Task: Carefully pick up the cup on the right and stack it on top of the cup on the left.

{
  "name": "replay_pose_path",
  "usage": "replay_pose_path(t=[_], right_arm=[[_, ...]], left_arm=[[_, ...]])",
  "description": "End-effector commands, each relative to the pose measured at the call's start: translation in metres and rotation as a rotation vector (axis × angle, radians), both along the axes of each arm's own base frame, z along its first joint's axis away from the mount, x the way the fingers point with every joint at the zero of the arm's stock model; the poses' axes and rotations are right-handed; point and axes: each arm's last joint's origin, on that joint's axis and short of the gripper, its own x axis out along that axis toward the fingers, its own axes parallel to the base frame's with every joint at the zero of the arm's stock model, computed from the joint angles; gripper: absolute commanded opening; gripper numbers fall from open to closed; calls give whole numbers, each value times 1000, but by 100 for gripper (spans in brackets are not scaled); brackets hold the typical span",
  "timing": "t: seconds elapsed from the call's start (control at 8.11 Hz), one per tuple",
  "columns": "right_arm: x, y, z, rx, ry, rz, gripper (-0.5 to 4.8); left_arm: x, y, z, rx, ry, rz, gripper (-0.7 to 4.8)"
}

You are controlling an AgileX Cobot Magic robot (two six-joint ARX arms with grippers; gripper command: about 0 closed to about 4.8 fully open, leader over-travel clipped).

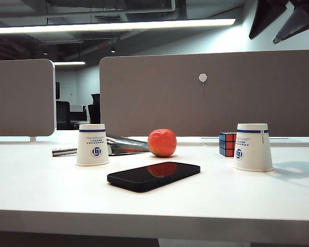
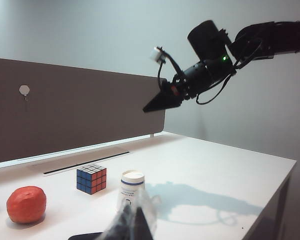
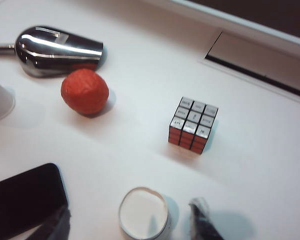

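- We're in an office: grey partition panels behind a white table (image 1: 51, 190), a long ceiling light glowing overhead.
- 2 white paper cups stand upside down on the table, each with a blue band and a blue round logo under small print too fine to read.
- The cup on the left (image 1: 92, 144) sits just in front of a shiny metal scoop (image 1: 121, 144).
- The cup on the right (image 1: 253, 147) stands well apart from it, right beside a Rubik's cube (image 1: 227, 144).
- Between the cups: a red-orange ball (image 1: 161, 142), and nearer the camera a black phone (image 1: 153, 175) lying flat, screen mirroring the ball.
- No readable writing on the phone, scoop or cube.
- The right gripper (image 1: 284, 19) hangs high at the top right of the exterior view, well above the right cup, touching nothing.
- From its wrist camera, its fingers (image 3: 204, 220) stand spread apart with the right cup's upturned base (image 3: 143, 213) below, between them; jaws open, empty.
- The left wrist view catches that arm high over the table, its shadow beside the cup (image 2: 131, 189).
- The left gripper (image 2: 132, 225) shows only as a dark blur at the frame edge; its jaws are shut, empty.
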Motion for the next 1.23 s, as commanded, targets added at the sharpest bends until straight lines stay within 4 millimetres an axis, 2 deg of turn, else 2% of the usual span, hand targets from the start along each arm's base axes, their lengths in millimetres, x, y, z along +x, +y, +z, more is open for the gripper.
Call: replay_pose_path(t=[0.12,0.37,0.49,0.74,0.99,1.23], right_arm=[[2,1,-16,12,35,27,323],[4,5,-63,78,-13,77,321],[-3,6,-106,88,-78,82,320],[-6,5,-120,65,-135,72,405],[-5,5,-122,57,-135,81,405],[8,8,-141,60,-111,90,405]], left_arm=[[-1,0,2,-4,-10,-1,-5],[-1,0,2,-6,-5,-2,-5],[0,0,1,-17,9,8,-5],[0,0,1,-18,12,7,-5],[0,0,1,-18,12,7,-5],[0,0,1,-18,12,7,-5]])
